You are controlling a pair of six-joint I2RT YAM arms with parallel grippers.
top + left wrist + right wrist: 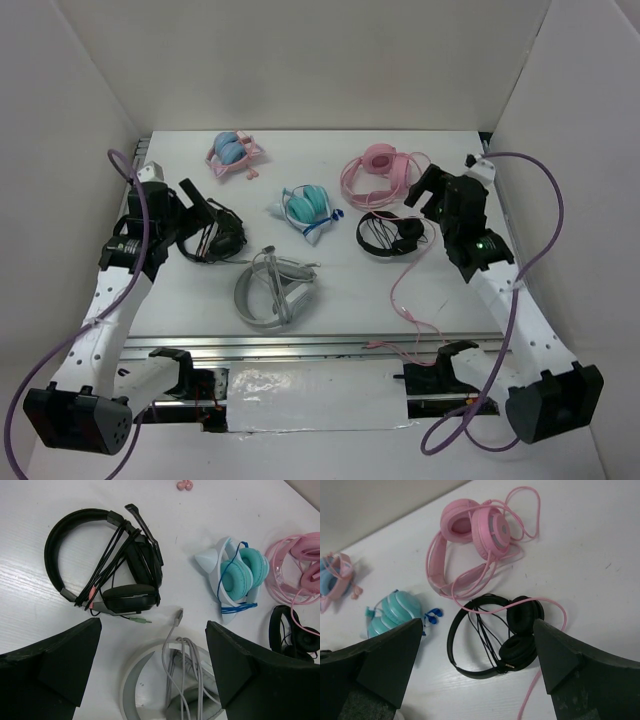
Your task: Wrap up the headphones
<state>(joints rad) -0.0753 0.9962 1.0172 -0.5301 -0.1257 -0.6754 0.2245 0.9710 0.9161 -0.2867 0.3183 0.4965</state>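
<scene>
The all-pink over-ear headphones (378,170) lie at the back right of the table, cups together. They also show in the right wrist view (475,530) and at the right edge of the left wrist view (300,570). Their thin pink cable (393,292) loops loosely round them, crosses the black on-ear pair (550,599) and trails to the front edge. My right gripper (425,192) is open and empty, hovering above and just right of the headphones (477,625). My left gripper (200,210) is open and empty at the left side (152,625), far from them.
A black headset with a microphone (100,560) lies under my left gripper, and grey headphones (272,290) sit in front of it. Teal cat-ear headphones (305,207) lie mid-table. A black on-ear pair (495,635) lies below my right gripper. A small pink pair with blue cups (235,152) is at the back left. White walls enclose three sides.
</scene>
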